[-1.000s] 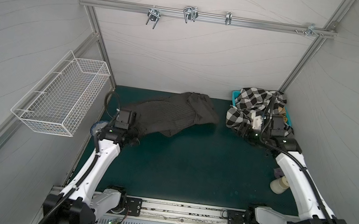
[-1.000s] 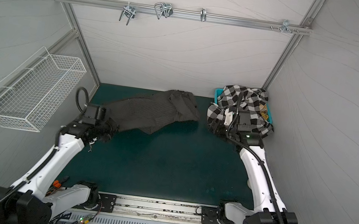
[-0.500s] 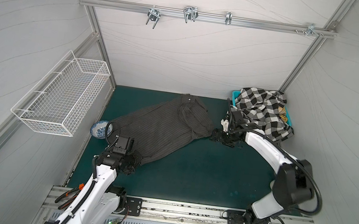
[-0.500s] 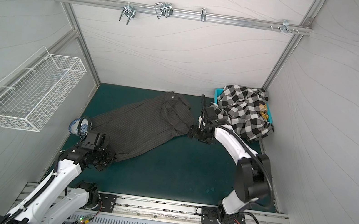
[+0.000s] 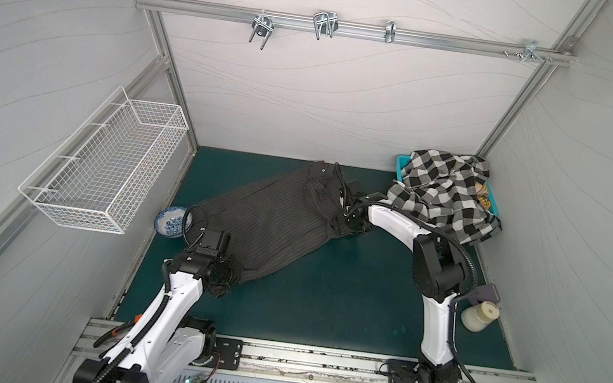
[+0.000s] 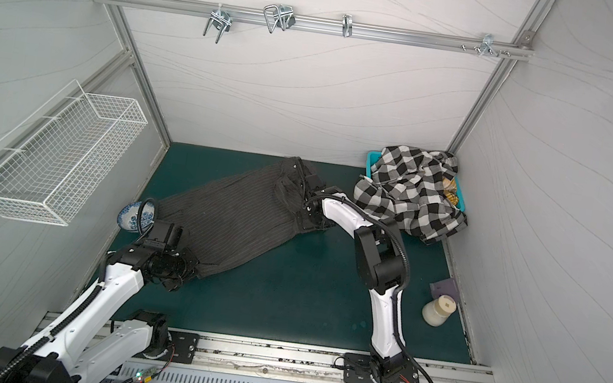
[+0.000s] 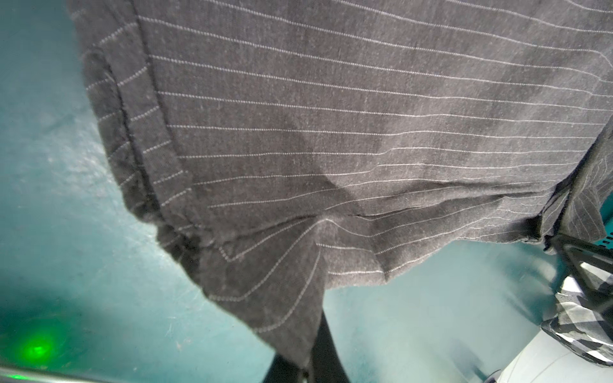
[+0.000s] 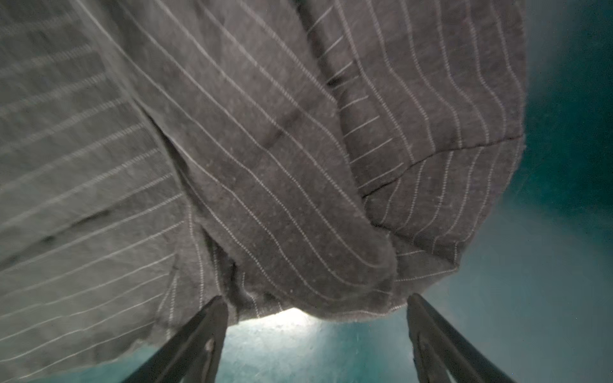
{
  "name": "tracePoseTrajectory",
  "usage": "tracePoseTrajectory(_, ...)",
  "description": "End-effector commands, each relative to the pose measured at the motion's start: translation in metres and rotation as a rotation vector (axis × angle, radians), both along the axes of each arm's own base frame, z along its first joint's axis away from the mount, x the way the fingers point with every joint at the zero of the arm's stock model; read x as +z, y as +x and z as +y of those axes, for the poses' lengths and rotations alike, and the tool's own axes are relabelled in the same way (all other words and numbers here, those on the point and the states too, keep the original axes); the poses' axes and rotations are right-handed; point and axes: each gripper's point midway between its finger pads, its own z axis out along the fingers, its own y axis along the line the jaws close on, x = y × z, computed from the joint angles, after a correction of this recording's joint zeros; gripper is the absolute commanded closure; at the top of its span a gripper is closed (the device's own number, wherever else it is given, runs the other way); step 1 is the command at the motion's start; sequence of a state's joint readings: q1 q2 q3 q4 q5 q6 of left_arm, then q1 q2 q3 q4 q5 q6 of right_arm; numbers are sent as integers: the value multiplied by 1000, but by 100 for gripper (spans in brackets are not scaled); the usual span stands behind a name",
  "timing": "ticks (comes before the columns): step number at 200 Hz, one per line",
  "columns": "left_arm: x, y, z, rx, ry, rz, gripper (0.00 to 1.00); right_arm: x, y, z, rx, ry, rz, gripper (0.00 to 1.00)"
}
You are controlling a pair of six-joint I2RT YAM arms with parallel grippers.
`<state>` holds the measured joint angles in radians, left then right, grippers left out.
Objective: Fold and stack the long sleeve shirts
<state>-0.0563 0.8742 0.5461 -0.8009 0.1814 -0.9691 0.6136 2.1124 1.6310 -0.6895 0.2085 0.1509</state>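
Pinching limp, pinstriped charcoal shirt (image 5: 268, 219), left hand (image 5: 234, 276).

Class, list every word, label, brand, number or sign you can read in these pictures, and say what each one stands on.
No text can be read in any view.
pinstriped shirt: pale stripes only, no tag or label showing.
checked shirt: black-and-white checks only.
bowl: blue painted pattern, no letters.
jar: no lettering can be made out; too small to tell.
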Motion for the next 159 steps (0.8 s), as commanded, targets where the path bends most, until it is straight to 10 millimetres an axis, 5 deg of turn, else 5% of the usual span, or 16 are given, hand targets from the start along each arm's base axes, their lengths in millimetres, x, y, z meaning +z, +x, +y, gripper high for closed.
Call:
tracePoseTrajectory(1, 0, 3, 1, 1, -9, -15, 100, -11, 5, -20, 15, -149, -21, 12)
tracePoseTrajectory(28, -6, -1, 1, 13, -24, 6, 100, -17, 19, -33, -33, -211, -19, 27)
tracePoseTrajectory(54, -5, 1, 5, 19, -14, 2, 100, -7, 23, -38, -54, -194, -30, 74)
tracePoseTrajectory(74, -6, 8, 7, 21, -1, -2, 100, 6, 21, -49, -91, -172, -42, 100)
tracePoseTrajectory(108, -11, 46, 12, 31, 26, 6, 100, 49, -5, -120, -339, -154, -17, 100)
tracePoseTrajectory(130, -2, 99, 17, 34, 55, -21, 100, 74, -41, -149, -443, -59, -9, 100)
tracePoseTrajectory(159, 51, 175, 17, 42, 52, -139, 100, 115, -64, -170, -483, 44, -64, 100)
